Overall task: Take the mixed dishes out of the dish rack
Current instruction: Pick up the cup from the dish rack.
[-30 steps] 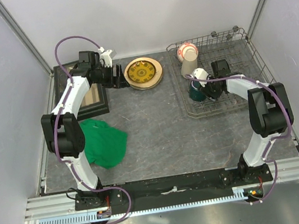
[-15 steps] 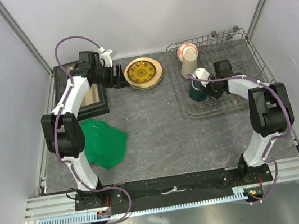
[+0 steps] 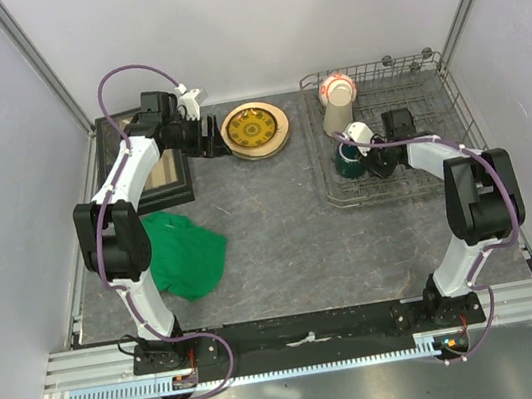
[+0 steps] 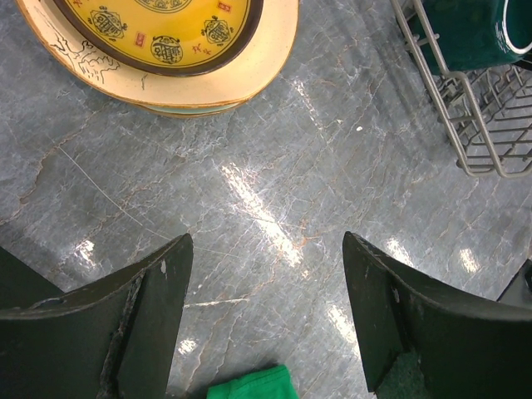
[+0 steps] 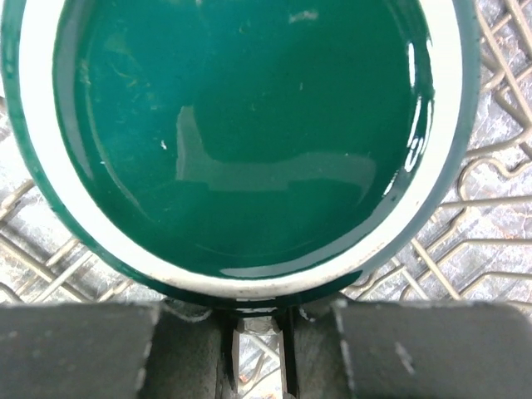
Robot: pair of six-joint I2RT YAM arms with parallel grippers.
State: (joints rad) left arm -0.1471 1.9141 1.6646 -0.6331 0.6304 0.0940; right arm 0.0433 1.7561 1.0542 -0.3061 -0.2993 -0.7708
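Dark green mug [image 5: 249, 125], cropped at top

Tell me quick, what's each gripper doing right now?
Left gripper: open, empty.
Right gripper: at the dark green mug; grip cannot be told.

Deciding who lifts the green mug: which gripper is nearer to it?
Right. The right gripper is at the green mug; the left gripper is far off, beside the plates.

Glossy glaze coats the dark green mug [image 5: 249, 141]; the dish rack [image 3: 427, 98] is bare grey metal wire, the marbled worktop [image 4: 274, 191] smooth and shiny.
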